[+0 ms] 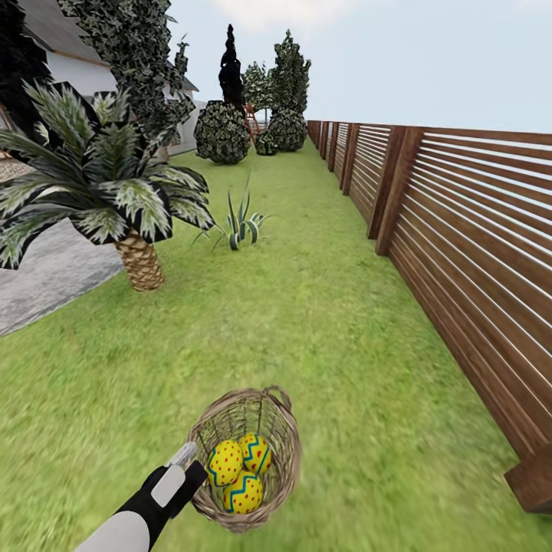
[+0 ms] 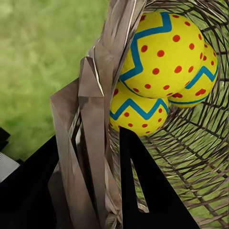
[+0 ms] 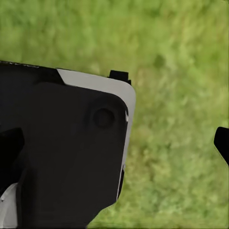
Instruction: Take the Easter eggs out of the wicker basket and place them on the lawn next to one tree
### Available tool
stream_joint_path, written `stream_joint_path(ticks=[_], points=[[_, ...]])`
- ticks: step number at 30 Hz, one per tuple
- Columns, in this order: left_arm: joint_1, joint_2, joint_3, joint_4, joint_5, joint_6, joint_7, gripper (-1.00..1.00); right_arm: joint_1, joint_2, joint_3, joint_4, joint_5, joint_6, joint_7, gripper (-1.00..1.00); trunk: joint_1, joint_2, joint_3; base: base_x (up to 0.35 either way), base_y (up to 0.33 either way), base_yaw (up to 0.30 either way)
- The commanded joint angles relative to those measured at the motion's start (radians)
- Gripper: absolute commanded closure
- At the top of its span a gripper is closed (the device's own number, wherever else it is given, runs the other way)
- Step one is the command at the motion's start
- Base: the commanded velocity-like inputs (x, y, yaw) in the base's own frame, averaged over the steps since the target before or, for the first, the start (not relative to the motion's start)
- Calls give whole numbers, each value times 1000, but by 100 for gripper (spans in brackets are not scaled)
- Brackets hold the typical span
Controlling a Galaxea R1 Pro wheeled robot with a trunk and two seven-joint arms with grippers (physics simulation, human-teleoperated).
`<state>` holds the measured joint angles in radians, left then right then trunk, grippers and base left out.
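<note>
Basket (image 2: 95,95) rim between left fingers (image 2: 143,191).

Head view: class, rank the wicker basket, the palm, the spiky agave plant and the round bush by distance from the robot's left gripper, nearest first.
1. Wicker basket: its rim is at the left gripper, low in the frame.
2. Palm: farther up the lawn, on the left beside the patio.
3. Agave plant: just beyond the palm, nearer the centre.
4. Round bush: far end of the lawn.

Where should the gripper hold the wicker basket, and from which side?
At the rim wall, from above on its left side. The left gripper already straddles the wicker basket there, one finger inside, one outside. The wall is thin, and the eggs lie clear of it.
</note>
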<state>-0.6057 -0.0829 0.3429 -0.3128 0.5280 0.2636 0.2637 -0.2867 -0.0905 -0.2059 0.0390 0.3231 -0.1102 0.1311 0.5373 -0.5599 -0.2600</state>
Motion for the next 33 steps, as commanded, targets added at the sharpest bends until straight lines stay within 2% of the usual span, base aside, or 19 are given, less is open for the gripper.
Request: stream_joint_path(ticks=[1,15,23,33], points=[[0,0,1,-3,15,3,6,100,-2,0,-9,6,8,-5,2,-100,-3,6,2,328,0,0],[0,0,1,-4,15,3,6,100,-2,-3,-10,6,1,-14,-4,-100,-57,104,65,328,0,-85],[0,0,1,-3,15,3,6,100,-2,-2,-9,7,9,-5,-7,-100,-87,160,91,328,0,-6],[0,-1,1,-3,15,3,6,100,-2,-4,-9,6,7,-11,-7,-100,-87,160,91,328,-13,0]])
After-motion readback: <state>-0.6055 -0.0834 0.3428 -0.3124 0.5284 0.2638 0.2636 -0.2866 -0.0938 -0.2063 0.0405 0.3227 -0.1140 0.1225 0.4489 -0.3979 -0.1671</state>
